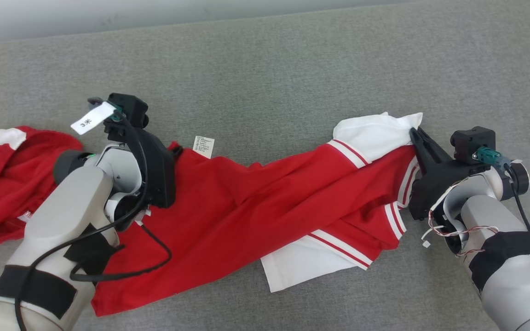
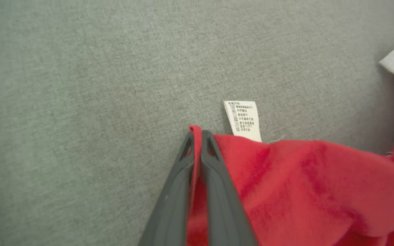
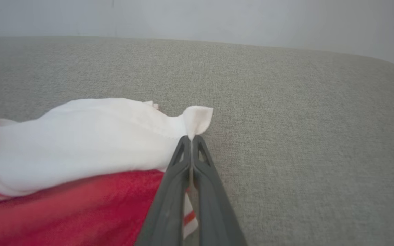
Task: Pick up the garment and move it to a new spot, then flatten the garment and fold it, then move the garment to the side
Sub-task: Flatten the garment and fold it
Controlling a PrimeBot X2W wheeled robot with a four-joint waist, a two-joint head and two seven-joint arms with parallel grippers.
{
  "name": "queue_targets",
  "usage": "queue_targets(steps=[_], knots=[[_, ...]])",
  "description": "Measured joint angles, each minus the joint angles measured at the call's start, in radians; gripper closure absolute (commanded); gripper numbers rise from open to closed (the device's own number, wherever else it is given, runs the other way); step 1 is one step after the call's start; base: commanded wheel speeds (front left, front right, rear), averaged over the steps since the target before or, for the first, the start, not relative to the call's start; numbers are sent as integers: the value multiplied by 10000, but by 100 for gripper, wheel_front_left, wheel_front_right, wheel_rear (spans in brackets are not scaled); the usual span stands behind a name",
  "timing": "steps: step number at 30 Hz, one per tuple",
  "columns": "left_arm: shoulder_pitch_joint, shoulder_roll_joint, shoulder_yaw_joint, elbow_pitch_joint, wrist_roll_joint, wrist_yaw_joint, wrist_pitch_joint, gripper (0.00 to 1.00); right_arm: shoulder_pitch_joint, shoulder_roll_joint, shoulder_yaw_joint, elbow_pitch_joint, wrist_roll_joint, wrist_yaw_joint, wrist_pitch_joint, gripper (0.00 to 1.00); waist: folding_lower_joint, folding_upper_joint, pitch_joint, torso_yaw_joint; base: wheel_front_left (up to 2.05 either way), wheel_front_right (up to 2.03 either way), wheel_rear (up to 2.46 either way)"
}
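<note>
A red garment (image 1: 246,202) with white, red-striped sleeves lies crumpled and stretched across the grey surface between my two grippers. My left gripper (image 1: 177,149) is shut on a red corner of its edge (image 2: 197,131), just beside the white care label (image 2: 243,119). My right gripper (image 1: 414,133) is shut on the edge of the upper white sleeve (image 3: 80,136), pinching a small fold of white cloth (image 3: 191,138). The other white sleeve (image 1: 302,264) sticks out from under the red body near the front.
A second red and white garment (image 1: 2,184) lies bunched at the far left, partly behind my left forearm. The grey fabric surface (image 1: 292,69) stretches back to a pale wall. A white tag (image 1: 92,117) hangs on my left wrist cable.
</note>
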Motion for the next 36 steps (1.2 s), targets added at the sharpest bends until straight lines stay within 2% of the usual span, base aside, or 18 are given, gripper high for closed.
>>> queue_targets(steps=[5, 12, 16, 19, 22, 29, 36], knots=[[-423, 211, 541, -201, -663, 0, -871, 100, -301, -69, 90, 44, -2, 23, 2, 100, 0, -1, -108, 244, 0, 0, 0], [-1218, 1202, 1308, -389, -1089, 0, -2360, 100, -1986, -426, -63, -205, -13, 115, -10, 100, -1, -1, -391, 497, 0, 0, 0], [-1266, 1329, 1565, -499, -1166, -2, -3235, 100, -2528, -899, -178, -249, -15, 190, -92, 100, -1, -1, -646, 598, 0, 0, 0], [-1093, 1421, 1597, -729, -1164, -2, -3914, 100, -2590, -968, -291, -249, 2, 261, -102, 100, -2, -1, -906, 644, 0, 0, 0], [-174, 1444, 1584, -1162, -1411, -2, -4428, 100, -2126, -928, -407, -297, 276, 297, -148, 100, -2, -1, -1224, 662, 0, 0, 0], [3244, 1498, 1220, -1703, -1429, -4, -5331, 100, 931, -809, -234, -337, 579, 378, -174, 100, -3, -2, -2021, 621, 0, 0, 0], [4561, 1622, 871, -2372, -1440, -2, -5649, 100, 2198, -696, -382, -838, 1041, 378, -174, 100, -4, -2, -2434, 517, 0, 0, 0]])
